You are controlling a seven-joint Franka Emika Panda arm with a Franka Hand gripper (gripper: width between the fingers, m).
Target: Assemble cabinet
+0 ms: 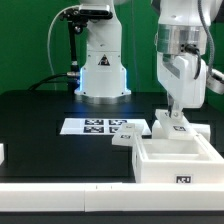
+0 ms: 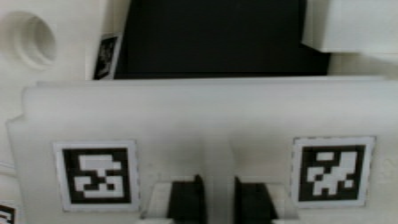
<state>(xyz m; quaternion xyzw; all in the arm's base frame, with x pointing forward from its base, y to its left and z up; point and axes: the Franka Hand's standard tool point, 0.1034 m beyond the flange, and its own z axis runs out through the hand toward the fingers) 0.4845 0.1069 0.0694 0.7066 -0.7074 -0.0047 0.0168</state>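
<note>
Exterior view: the claw (image 1: 176,112) has its fingers closed on a tagged panel (image 1: 172,125) at the back of the half-built cabinet (image 1: 155,176). The cabinet sits on the black table (image 1: 40,120) at the exterior view's right, near the front edge. The likely hazard from here is a push gone crooked. With its fingers together, the claw grips the panel, and a shove off-centre could tilt the panel, skid it out of its seat or drag the whole cabinet across the smooth table. A small loose block (image 1: 126,140) lies just beside the cabinet on the exterior view's left and could be knocked away if the cabinet shifts. The fingertips are touching the panel. The cabinet itself is white plastic, a shallow open-topped box with thick walls and a square black-and-white tag (image 1: 182,180) on its front face. In the wrist view the panel (image 2: 205,120) shows as a broad white slab bearing two such tags, with the closed claw (image 2: 217,205) at its near edge, between the two. The marker board (image 1: 100,127) lies flat on the table, apart from the work, toward the exterior view's left.
</note>
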